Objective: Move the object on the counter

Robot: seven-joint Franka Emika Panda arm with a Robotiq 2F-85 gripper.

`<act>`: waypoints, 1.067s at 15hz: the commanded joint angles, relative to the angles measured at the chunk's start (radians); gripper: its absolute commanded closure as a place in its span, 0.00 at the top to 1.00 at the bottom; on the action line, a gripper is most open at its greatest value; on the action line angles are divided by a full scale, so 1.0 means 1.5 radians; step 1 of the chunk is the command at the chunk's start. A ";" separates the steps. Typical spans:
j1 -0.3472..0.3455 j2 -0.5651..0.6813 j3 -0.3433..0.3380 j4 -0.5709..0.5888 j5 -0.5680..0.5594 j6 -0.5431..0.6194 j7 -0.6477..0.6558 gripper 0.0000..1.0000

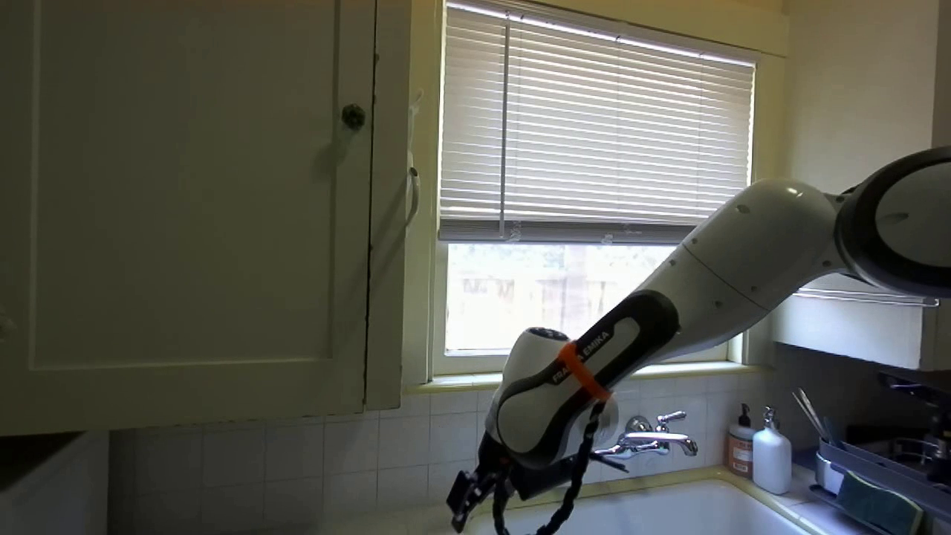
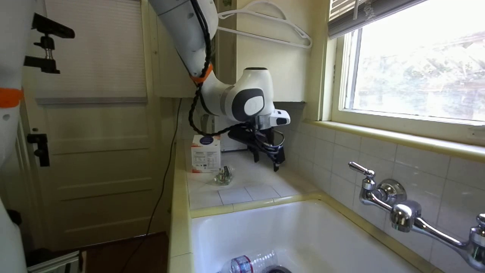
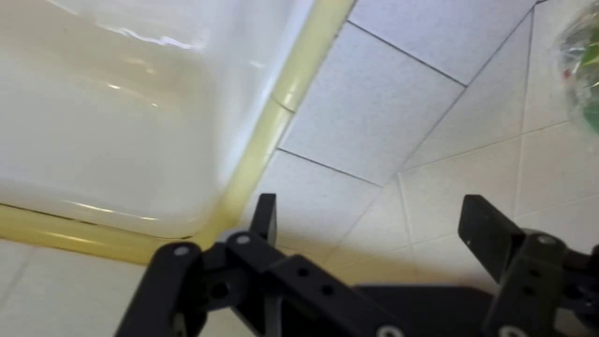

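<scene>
"Where's the arm?"
"Over the counter, beside the sink."
"And the gripper?"
"Its fingers are spread wide, counter showing between them in the wrist view."
"The box?"
"Upright on the counter."
"And the clear wad?"
"On the counter too, just beside the box and apart from the gripper. Whether wad and box touch, I can't tell."

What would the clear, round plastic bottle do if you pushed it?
The clear, round plastic bottle would probably roll, since it's lying on its side. Its ribbed, see-through plastic looks thin, so it might squash when squeezed.
</scene>
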 commanded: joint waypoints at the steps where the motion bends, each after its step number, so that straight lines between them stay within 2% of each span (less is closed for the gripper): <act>1: 0.023 -0.091 -0.064 0.001 -0.071 -0.162 0.133 1.00; 4: 0.005 -0.125 -0.074 0.038 -0.067 -0.309 0.192 1.00; 7: -0.010 -0.147 -0.085 0.058 -0.076 -0.408 0.266 1.00; 8: -0.016 -0.151 -0.090 0.058 -0.096 -0.417 0.302 1.00; 11: -0.037 -0.146 -0.104 0.066 -0.074 -0.469 0.354 1.00; 12: -0.030 -0.148 -0.096 0.060 -0.079 -0.434 0.317 1.00; 16: -0.040 -0.147 -0.104 0.060 -0.078 -0.449 0.338 1.00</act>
